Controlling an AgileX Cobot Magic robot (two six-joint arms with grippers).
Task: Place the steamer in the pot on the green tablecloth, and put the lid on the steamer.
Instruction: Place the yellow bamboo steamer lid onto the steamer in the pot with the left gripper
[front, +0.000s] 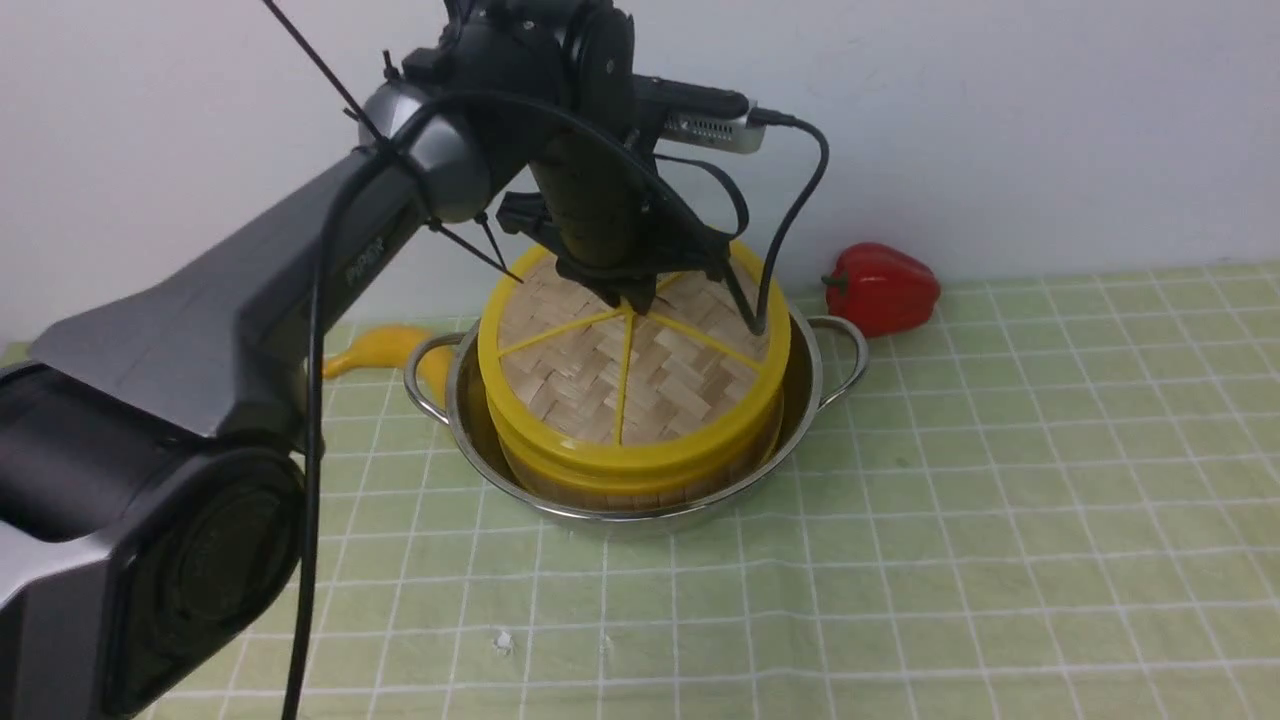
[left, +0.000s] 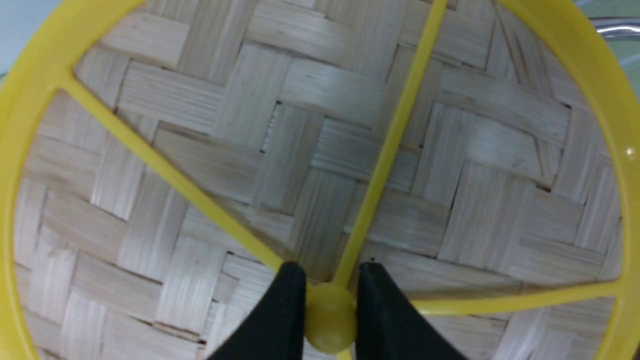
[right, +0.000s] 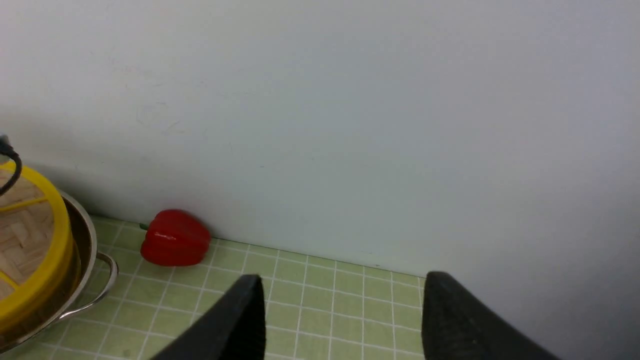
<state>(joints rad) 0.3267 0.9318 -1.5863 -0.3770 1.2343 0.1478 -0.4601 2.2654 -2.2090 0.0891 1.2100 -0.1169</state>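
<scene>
We see the light green tablecloth (front: 1000, 500) with its white grid of squares spread over the counter, up to a plain pale wall (front: 1050, 130). On it sits the wide stainless-steel pot (front: 806, 400), its two loop handles out to the sides. Inside the pot we have the bamboo steamer (front: 640, 488), its yellow-banded side showing above the pot's rim. The woven bamboo lid (front: 560, 380) lies over the steamer, its yellow rim above the steamer's band and its yellow spokes meeting at a round yellow knob (left: 330, 317).

Among the smaller things, we see a red bell pepper (front: 882, 290) just beside the pot's right handle, and a yellow banana (front: 385, 350) near the left handle, partly hidden by our left arm (front: 330, 240). That arm and its dark cable (front: 318, 400) cross in front of part of the scene, over the lid.

Our left fingers (left: 330, 305) are narrow, closed around the knob at the lid's middle, with the steamer beneath them. Our right fingers (right: 345, 320) stand wide, holding nothing, well apart from the pot.
</scene>
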